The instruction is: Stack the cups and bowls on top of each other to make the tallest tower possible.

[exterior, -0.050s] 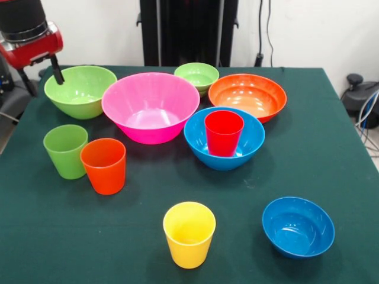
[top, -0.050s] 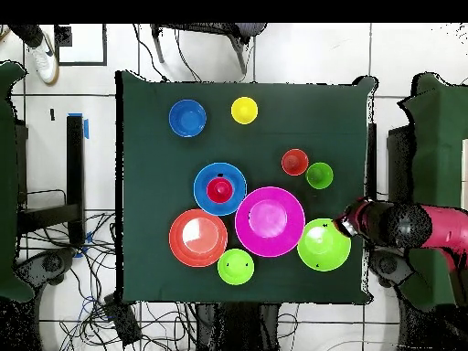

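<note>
yellow cup (exterior, -0.050s: 189, 234), claw (exterior, -0.050s: 57, 74) over big light-green bowl (exterior, -0.050s: 81, 90)

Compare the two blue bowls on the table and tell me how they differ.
The big blue bowl is wider than the small blue bowl. The big blue bowl holds the red cup upright inside it; the small blue bowl is empty. The big blue bowl sits mid-table beside the pink bowl, while the small blue bowl stands apart near the yellow cup. Both are glossy, round and upright.
</note>
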`<state>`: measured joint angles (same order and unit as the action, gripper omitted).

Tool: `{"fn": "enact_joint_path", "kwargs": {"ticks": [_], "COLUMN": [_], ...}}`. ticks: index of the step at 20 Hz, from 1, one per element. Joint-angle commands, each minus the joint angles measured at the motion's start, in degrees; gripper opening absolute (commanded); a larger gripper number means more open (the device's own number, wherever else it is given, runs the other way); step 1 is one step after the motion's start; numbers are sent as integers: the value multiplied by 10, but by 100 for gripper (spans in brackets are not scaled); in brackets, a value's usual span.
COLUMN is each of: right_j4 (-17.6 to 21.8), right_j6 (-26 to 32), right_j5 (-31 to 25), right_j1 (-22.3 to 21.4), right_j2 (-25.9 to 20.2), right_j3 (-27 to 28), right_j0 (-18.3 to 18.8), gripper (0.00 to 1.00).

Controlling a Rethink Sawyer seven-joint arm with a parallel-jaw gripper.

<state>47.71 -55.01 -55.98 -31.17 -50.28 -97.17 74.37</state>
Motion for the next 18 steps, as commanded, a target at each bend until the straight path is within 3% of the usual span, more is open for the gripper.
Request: {"fn": "enact_joint_path", "kwargs": {"ticks": [1, 18], "right_j4": [68, 146], "right_j6": [173, 182], "right_j5": [20, 47], "right_j1": [45, 71], "right_j2": [26, 32], "right_j3": [23, 34], "right_j0": [-13, -9], "gripper": [100, 100]}}
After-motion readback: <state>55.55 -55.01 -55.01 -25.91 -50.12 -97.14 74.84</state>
